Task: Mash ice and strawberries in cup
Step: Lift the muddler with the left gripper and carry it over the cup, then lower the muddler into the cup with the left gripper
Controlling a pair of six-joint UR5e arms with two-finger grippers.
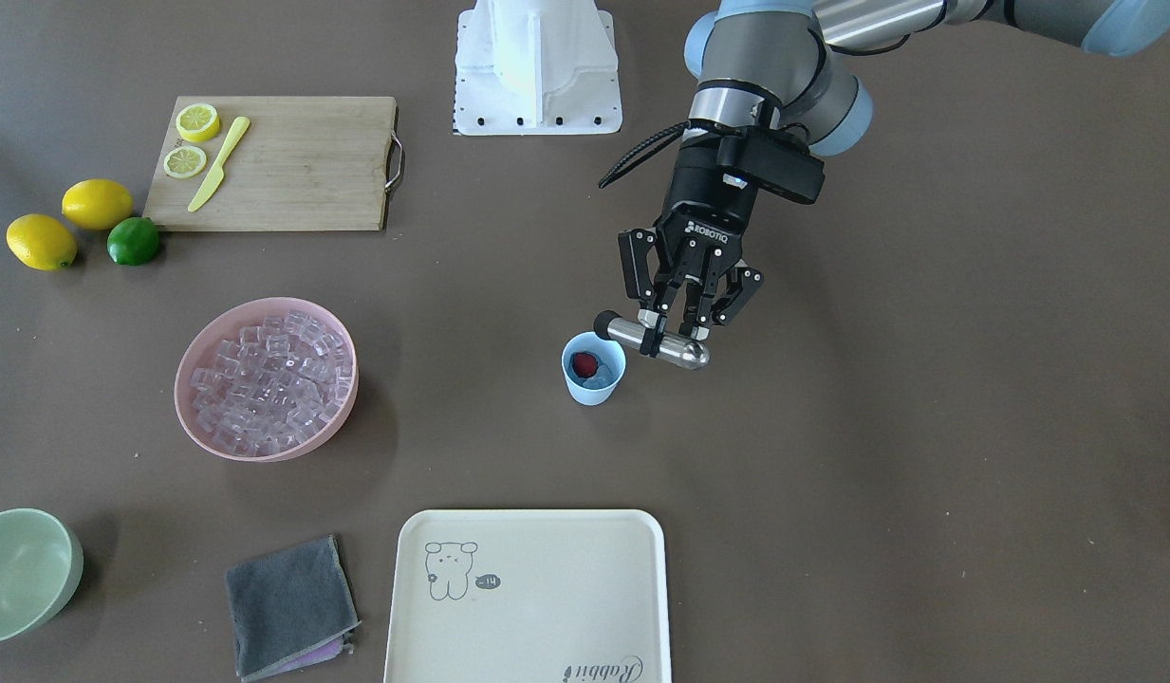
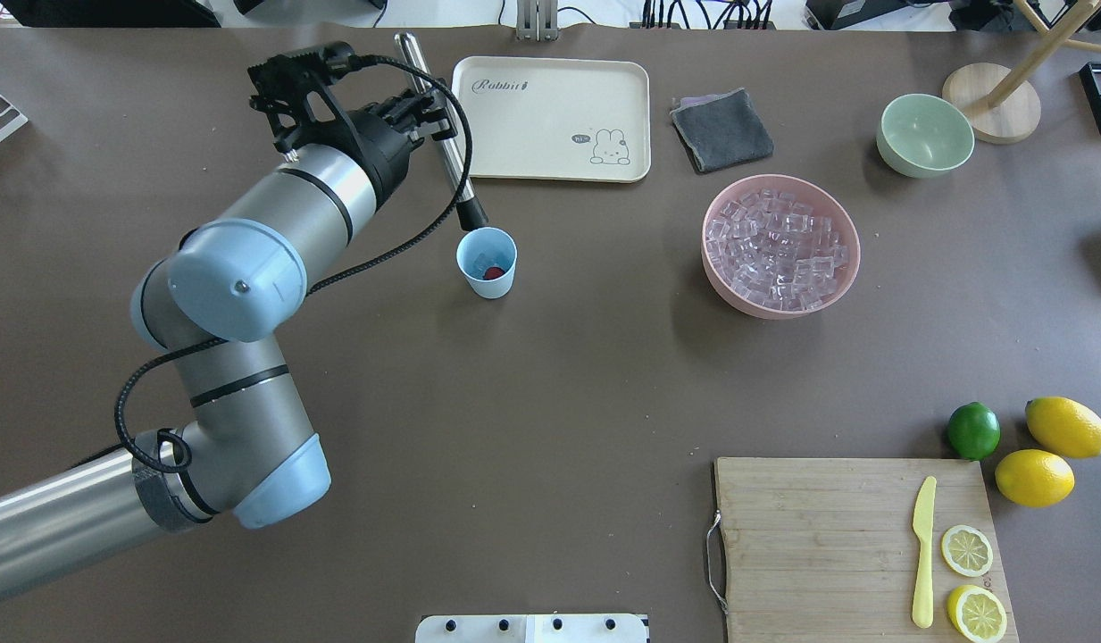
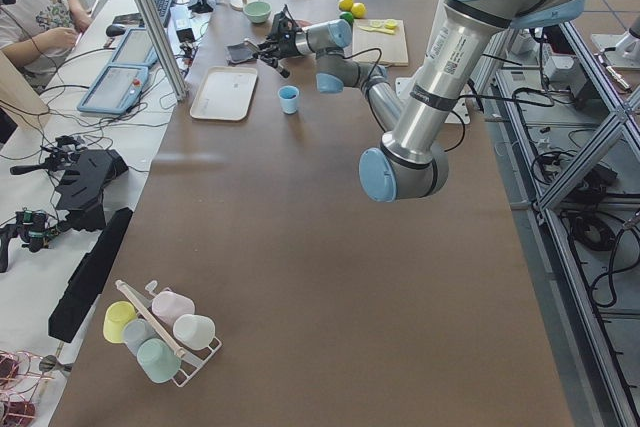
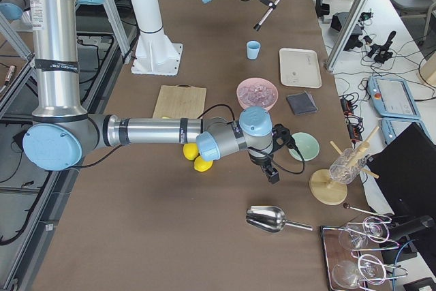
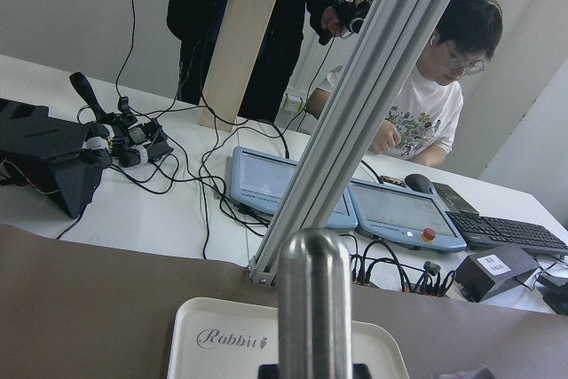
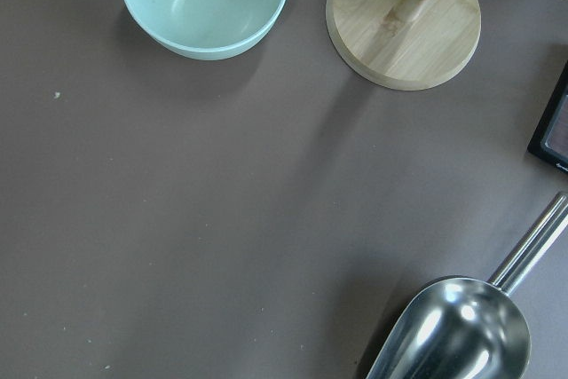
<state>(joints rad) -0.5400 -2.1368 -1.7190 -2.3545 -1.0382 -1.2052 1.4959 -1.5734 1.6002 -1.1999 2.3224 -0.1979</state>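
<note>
The round pink bowl [image 1: 180,384] is full of clear, shiny ice [image 1: 267,379] cubes. The black left gripper [image 1: 675,334] squeezes a smooth metal stick [image 1: 630,332]. The right gripper [image 4: 270,168] is open and empty. The stick's black tip hangs above the small blue plastic cup [image 1: 594,387], with a tiny red strawberry [image 1: 585,363] inside.

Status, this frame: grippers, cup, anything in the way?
Left gripper shut on muddler, tip raised beside cup. Right gripper: open, empty. Strawberry in cup. Nothing blocking.
</note>
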